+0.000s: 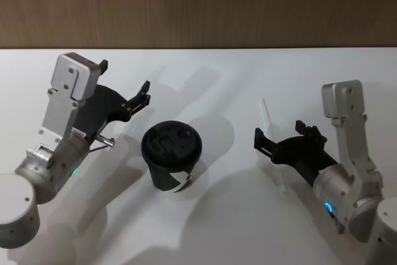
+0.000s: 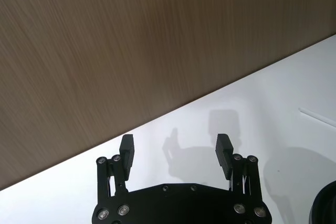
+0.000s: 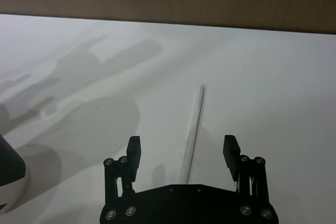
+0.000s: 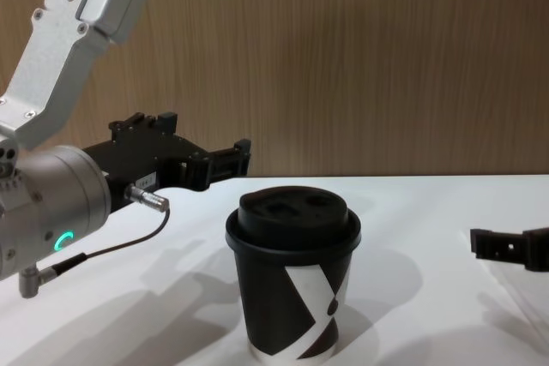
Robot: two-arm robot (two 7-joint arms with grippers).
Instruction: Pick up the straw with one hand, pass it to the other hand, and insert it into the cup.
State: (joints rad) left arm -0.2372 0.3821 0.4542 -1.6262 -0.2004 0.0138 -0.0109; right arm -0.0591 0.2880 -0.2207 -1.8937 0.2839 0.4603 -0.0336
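The thin white straw [image 1: 267, 116] lies flat on the white table, right of the cup. In the right wrist view the straw [image 3: 195, 124] runs lengthwise between my right gripper's [image 3: 181, 142] spread fingers. That right gripper [image 1: 279, 131] is open and hovers low over the straw's near half, holding nothing. The black cup [image 1: 172, 153] with its domed lid stands upright at the table's middle, and the chest view shows the cup's [image 4: 294, 280] white mark. My left gripper [image 1: 127, 82] is open and empty, raised to the left of and behind the cup.
A wood-grain wall [image 1: 198, 4] closes off the table's [image 1: 217, 228] far edge. The left gripper [image 4: 210, 139] reaches in at lid height, with a thin cable [image 4: 111, 246] hanging under its wrist. The right gripper [image 4: 502, 246] enters low from the right edge.
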